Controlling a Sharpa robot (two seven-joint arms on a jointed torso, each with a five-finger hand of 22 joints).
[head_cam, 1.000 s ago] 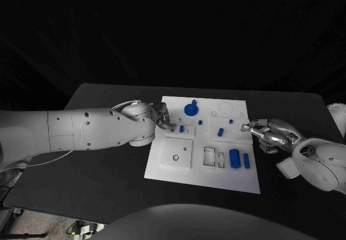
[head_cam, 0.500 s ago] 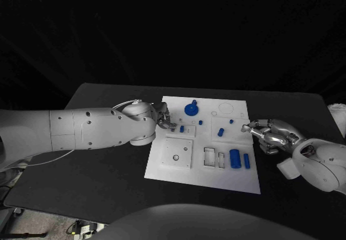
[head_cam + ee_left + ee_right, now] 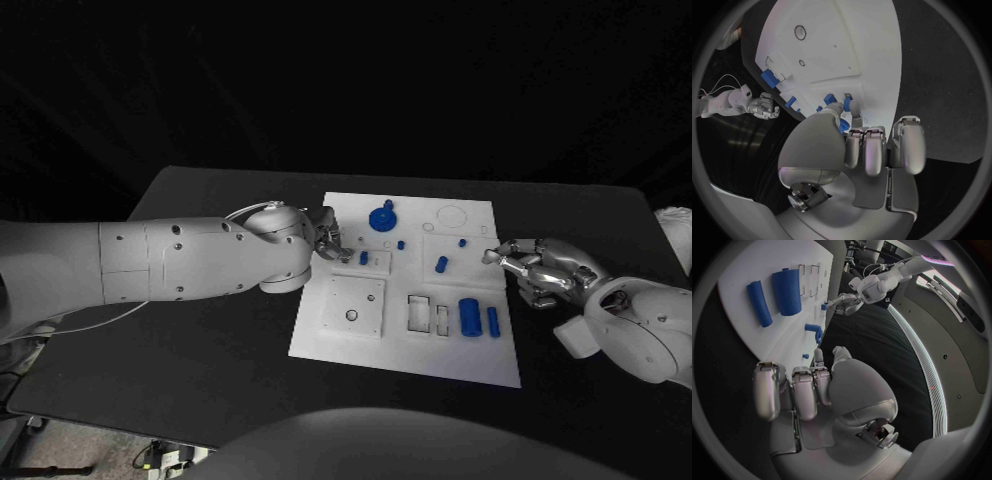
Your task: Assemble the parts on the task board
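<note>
The white task board [image 3: 411, 345] lies mid-table with several blue parts on it. My left hand [image 3: 329, 240] is at the board's left edge; thumb and a finger pinch a small blue part [image 3: 364, 258], also seen as the small blue part [image 3: 846, 106] at the fingertips in the left wrist view. My right hand [image 3: 534, 268] sits at the board's right edge, fingers curled in on nothing. A round knobbed part [image 3: 382, 218] stands near the far edge. A thick cylinder [image 3: 469, 317] and a slim bar [image 3: 493, 321] lie near the right hand, as cylinder [image 3: 786, 285] and bar [image 3: 759, 303].
A short blue part [image 3: 441, 265] and two tiny pegs [image 3: 401, 244] stand mid-board. A square plate with a hole [image 3: 352, 305] and rectangular slots [image 3: 420, 312] take up the near half. Black table [image 3: 202, 330] surrounds the board.
The left hand's fingertips have stayed at the small blue part. The right hand and the other parts have stayed put.
</note>
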